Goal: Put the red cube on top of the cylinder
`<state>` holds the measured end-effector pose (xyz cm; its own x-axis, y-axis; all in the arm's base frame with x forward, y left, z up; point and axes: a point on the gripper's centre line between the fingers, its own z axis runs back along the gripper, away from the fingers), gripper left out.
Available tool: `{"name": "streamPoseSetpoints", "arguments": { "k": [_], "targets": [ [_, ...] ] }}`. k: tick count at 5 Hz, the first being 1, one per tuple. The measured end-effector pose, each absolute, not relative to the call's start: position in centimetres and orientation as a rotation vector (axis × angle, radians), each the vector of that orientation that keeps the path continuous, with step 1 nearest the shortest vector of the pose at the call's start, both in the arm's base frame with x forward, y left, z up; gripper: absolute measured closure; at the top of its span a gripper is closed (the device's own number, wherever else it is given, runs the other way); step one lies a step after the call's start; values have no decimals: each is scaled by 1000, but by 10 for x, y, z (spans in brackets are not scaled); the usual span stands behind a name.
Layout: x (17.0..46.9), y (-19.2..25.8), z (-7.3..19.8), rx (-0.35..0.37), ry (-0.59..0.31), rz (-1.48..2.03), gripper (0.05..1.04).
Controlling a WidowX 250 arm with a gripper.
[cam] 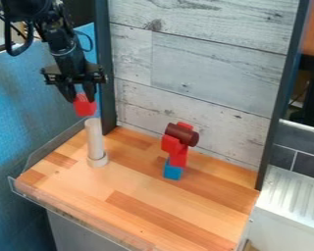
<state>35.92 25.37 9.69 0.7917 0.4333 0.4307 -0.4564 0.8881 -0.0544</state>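
1. The red cube (pixel 85 107) hangs above the pale cylinder, slightly to its left in the view. The claw (pixel 82 97) grips its upper part from both sides, presumably to leave the flat underside free for landing.
2. The pale cylinder (pixel 94 137) stands upright, slim and smooth, its foot in a wider pale ring (pixel 97 161) that probably steadies it. It looks like the intended target; its narrow top calls for careful centring before lowering and release, as a sideways nudge could tip it.
3. Right of the pale cylinder, a blue cube (pixel 172 171) serves as base for angular red blocks (pixel 178 153). A glossy, dark red-brown cylinder (pixel 182 134) lies sideways on the pile, where its round side could roll if knocked.
4. Beneath the pale cylinder, the table (pixel 143 196) is made of joined wooden strips; its clear rim (pixel 67 212) likely stops things sliding off.
5. Behind the pale cylinder, whitish, grained planks (pixel 199 63) form a backing between dark posts (pixel 103 54).
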Motion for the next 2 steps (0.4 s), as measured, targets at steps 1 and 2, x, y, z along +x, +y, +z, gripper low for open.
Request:
{"name": "streamPoseSetpoints", "arguments": {
  "k": [1,2],
  "targets": [
    [361,252,92,58,-437,485,576],
    [368,245,90,75,-437,466,576]
  ]
}}
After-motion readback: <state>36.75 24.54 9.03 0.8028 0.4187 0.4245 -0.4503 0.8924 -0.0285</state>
